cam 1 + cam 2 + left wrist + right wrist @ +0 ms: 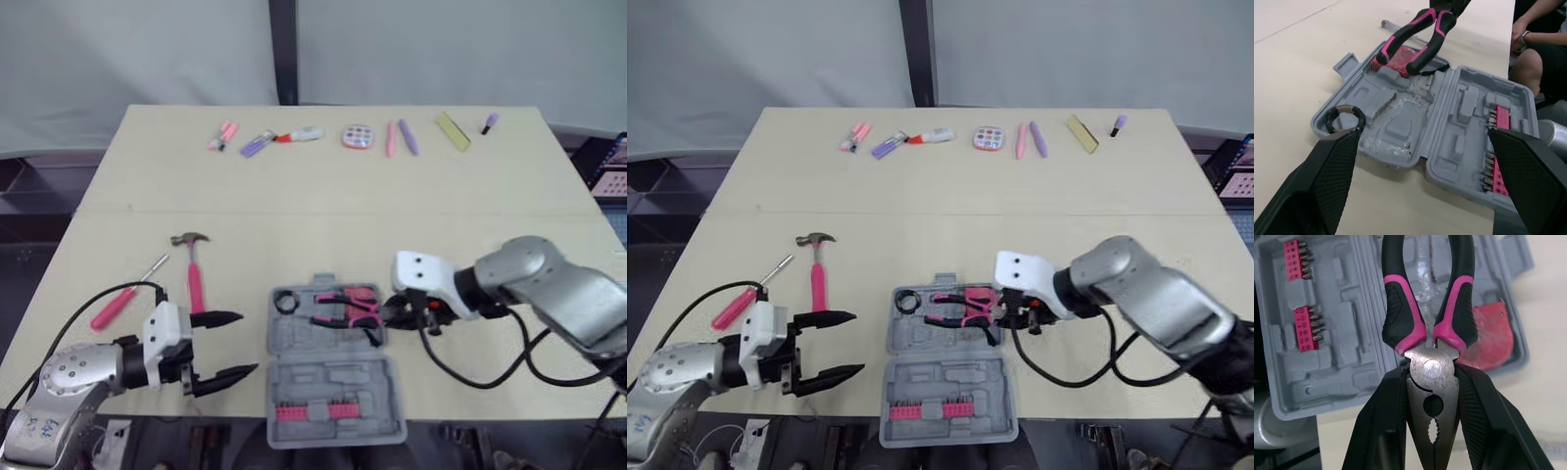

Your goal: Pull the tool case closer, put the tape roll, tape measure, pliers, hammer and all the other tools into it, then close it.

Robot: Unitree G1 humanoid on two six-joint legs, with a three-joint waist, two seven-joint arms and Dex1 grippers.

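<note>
Clamping the steel head of the pliers (pixel 1432 369), the right gripper (pixel 392 311) holds them with pink-and-black handles over the upper half of the open tool case (pixel 333 377), lower centre of the head views. Its wrist view shows the red tape measure (pixel 1493 338) in the case beneath the handles. The left gripper (pixel 247 343) hangs wide open just left of the case — its wrist view shows the black tape roll (pixel 1344 117) in a corner pocket, a pink bit strip (pixel 1498 147) with markings too small to read, and a seated person (pixel 1542 44) upper right. The hammer (pixel 194 269) and screwdriver (pixel 122 302) lie on the table (pixel 323 196), centre left.
</note>
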